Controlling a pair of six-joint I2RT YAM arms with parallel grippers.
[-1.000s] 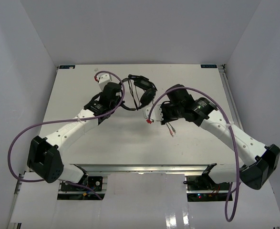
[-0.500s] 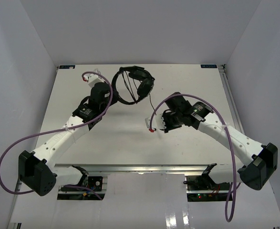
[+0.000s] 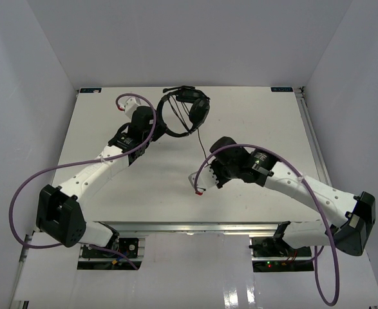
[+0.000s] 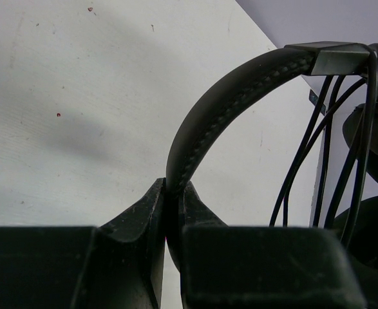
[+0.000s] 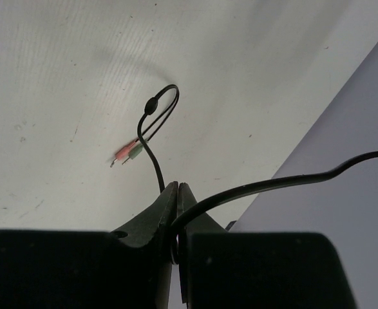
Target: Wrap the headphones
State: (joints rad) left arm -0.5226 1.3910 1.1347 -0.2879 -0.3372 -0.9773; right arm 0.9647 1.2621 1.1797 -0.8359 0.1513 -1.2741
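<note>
The black headphones [image 3: 190,108] are held in the air over the back middle of the white table, ear cups to the right. My left gripper [image 3: 155,129] is shut on the thin arched headband [image 4: 227,96], which rises from between its fingertips [image 4: 172,187] in the left wrist view. Several strands of cord [image 4: 324,148] hang by an ear cup [image 4: 375,238]. The thin dark cord [image 3: 200,138] runs down to my right gripper [image 3: 201,183], which is shut on it [image 5: 177,187]. The cord [image 5: 272,183] passes through the jaws, and its looped end with pink and green plugs [image 5: 127,153] hangs above the table.
The white table [image 3: 253,116] is walled in white on the left, back and right. A metal rail [image 3: 308,135] runs along its right edge. Purple robot cables [image 3: 21,193] loop beside both arms.
</note>
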